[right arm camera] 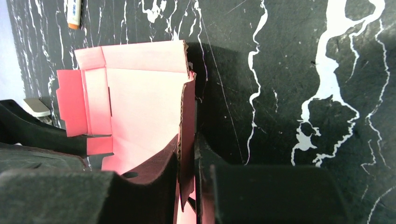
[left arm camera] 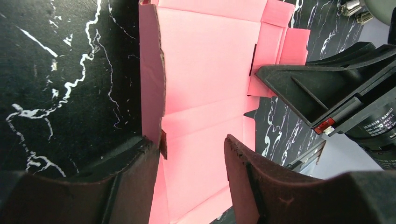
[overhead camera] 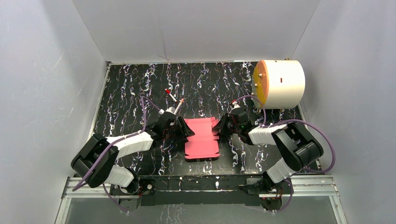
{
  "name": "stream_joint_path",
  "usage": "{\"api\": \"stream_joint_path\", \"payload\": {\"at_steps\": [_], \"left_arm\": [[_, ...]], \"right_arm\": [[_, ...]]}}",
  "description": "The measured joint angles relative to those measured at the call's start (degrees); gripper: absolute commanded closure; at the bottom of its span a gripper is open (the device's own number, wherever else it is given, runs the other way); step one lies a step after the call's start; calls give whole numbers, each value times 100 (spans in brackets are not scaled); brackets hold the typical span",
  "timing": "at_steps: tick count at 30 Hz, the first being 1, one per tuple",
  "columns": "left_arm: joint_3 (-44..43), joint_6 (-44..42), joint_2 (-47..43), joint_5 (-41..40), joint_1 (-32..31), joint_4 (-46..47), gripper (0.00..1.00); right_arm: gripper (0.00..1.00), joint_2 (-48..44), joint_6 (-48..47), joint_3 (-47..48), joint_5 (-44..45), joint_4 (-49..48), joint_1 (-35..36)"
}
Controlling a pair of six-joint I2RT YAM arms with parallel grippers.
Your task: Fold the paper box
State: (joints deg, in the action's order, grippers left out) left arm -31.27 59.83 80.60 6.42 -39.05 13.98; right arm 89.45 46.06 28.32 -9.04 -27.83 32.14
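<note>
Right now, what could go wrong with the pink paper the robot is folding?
1. The right gripper pinches a raised side flap of the paper box. A hard pull might tear or crumple the thin card.
2. The left gripper is open and does not grip the other raised flap, so that flap may flop back flat.
3. The pens lie just beyond the left gripper, so a swing could knock them.

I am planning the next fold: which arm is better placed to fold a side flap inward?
Probably the right. The right gripper is shut on a raised side flap of the box, so it can push it over. The left gripper is open; its flap only stands beside one finger.
</note>
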Motion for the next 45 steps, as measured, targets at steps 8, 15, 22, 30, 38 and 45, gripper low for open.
{"api": "stream_joint_path", "payload": {"at_steps": [8, 15, 22, 30, 38, 45], "left_arm": [[-72, -511, -846, -575, -13, -750, 42], [-72, -946, -1316, -1078, -11, -1285, 41], [-164, -1189, -750, -1012, 68, -1298, 50], [-409, -1281, 59, -535, 289, -990, 65], [-426, -1283, 173, -402, 376, -782, 80], [-369, -1158, 310, -339, 485, -516, 91]], "right_arm": [[52, -525, -562, 341, 219, 844, 39], [36, -1021, -942, 474, 461, 1434, 39], [30, -1366, -1117, 420, 483, 1880, 39], [30, -1547, -1027, 201, 345, 2037, 39], [30, -1364, -739, -2, 83, 2028, 39], [30, -1268, -619, -9, 24, 1956, 39]]}}
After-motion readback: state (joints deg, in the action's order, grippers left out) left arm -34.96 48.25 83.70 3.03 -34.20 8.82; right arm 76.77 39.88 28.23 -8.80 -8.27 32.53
